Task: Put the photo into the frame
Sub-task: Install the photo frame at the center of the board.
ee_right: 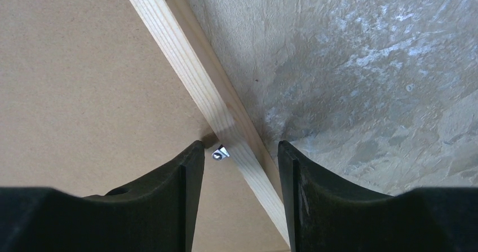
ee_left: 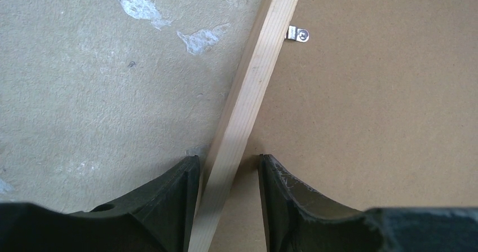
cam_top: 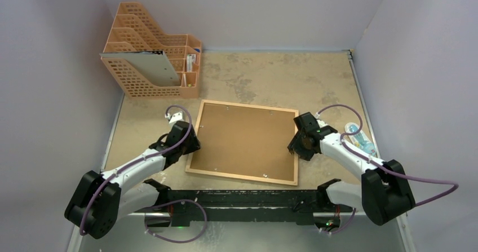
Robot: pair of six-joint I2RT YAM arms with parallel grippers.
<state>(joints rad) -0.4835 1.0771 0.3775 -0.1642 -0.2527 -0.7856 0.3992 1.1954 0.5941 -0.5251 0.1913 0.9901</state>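
Note:
The light-wood frame [cam_top: 242, 177] lies face down in the middle of the table, with a brown hardboard backing panel [cam_top: 242, 139] filling it. The photo is hidden or out of view. My left gripper [cam_top: 190, 145] is open and straddles the frame's left rail [ee_left: 253, 83], one finger on the table side and one over the backing [ee_left: 383, 105]. My right gripper [cam_top: 296, 145] is open and straddles the right rail [ee_right: 186, 54], next to a small metal clip [ee_right: 220, 153]. Another clip [ee_left: 299, 34] shows in the left wrist view.
An orange plastic file rack [cam_top: 152, 52] stands at the back left with a grey sheet [cam_top: 155, 67] leaning in it. A blue-and-white package lies by the right wall. Grey walls close in on three sides.

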